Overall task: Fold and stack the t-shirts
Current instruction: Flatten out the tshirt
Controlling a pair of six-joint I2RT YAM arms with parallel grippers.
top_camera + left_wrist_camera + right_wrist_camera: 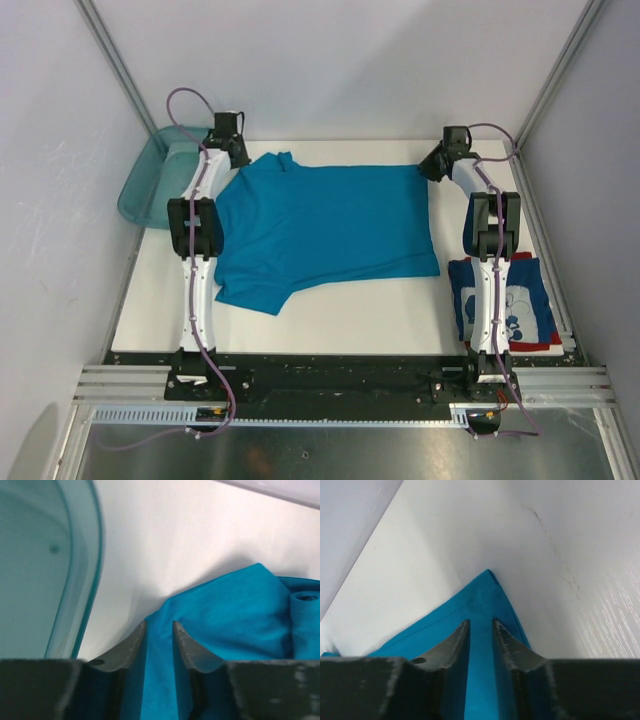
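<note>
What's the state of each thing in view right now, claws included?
teal t-shirt: unfolded, spread flat on the table, released at both far ends.
dark blue t-shirt: folded, lying flat at the near right.
bin: upright at the far left; contents unclear.
left claw: slightly open at the teal t-shirt's far-left edge.
right claw: slightly open at the teal t-shirt's far-right corner.

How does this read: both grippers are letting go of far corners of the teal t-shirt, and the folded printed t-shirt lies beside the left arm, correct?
Wrong arm. The top external view shows the folded printed t-shirt by the right arm. The left gripper and right gripper are letting go of far corners of the teal t-shirt.
</note>
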